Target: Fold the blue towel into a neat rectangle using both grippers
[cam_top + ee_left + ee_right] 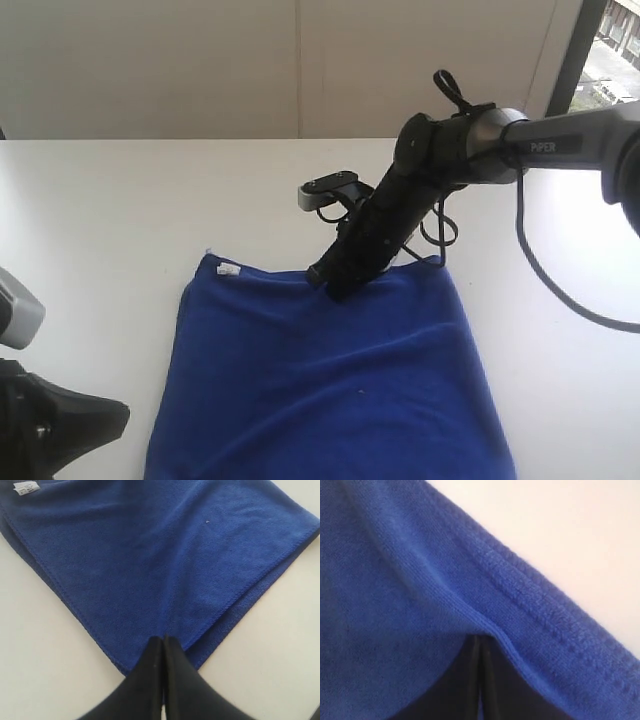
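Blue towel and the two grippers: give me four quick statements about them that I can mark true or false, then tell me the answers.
1. The blue towel lies spread on a white table. True.
2. Its white tag sits at the near right corner in the exterior view. False: the tag is at the far left corner.
3. The right gripper hovers over bare table, clear of the towel. False: it is closed on the towel's far hem.
4. The left gripper is closed. True: its tips sit on the towel near a corner.
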You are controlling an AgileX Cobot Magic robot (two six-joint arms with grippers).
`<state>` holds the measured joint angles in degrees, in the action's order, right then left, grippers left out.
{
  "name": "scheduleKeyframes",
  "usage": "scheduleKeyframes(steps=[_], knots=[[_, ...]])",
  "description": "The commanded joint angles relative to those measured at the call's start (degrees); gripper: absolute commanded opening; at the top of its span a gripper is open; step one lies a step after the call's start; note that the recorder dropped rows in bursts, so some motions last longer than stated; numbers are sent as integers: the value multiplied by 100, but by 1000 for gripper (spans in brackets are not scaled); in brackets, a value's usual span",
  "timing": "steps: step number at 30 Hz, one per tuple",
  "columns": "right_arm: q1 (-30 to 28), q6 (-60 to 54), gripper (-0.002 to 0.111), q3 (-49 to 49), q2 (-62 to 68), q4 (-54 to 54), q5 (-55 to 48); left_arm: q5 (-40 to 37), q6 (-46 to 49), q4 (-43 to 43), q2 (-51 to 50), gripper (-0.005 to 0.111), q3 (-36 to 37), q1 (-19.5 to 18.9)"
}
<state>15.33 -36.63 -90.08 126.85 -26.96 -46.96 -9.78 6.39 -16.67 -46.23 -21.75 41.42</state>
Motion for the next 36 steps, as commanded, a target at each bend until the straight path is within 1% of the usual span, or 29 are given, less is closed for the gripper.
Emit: scheduleKeyframes(steps=[1, 8, 12, 19, 23, 25, 27, 31, 33, 36], knots=[[5, 221, 0, -19, 159, 503, 297, 32, -2, -3, 41, 0, 43, 46], [5, 1036, 0, -47, 285, 1335, 489, 53, -2, 37, 41, 0, 43, 46], [-66, 1960, 0, -109, 286, 2220, 590, 28, -2, 36, 41, 0, 43, 46], [-691, 2693, 0, -195, 360, 2510, 41, -48, -14, 36, 41, 0, 43, 46], [-1086, 3040, 0, -195, 380, 3185, -298, -48, -14, 36, 41, 0, 43, 46], [-1275, 3040, 0, -195, 354, 3337, -350, -59, -12, 36, 41, 0, 43, 46], [-1396, 2953, 0, -195, 234, 3229, -311, -59, -12, 36, 41, 0, 43, 46], [-1427, 2356, 0, -195, -277, 3009, -361, -59, -12, 36, 41, 0, 43, 46], [-1380, 2058, 0, -181, -643, 2975, -663, -59, -12, 36, 41, 0, 43, 46], [-1267, 1604, 0, 13, -1126, 2950, -1395, -59, -12, 36, 41, 0, 43, 46]])
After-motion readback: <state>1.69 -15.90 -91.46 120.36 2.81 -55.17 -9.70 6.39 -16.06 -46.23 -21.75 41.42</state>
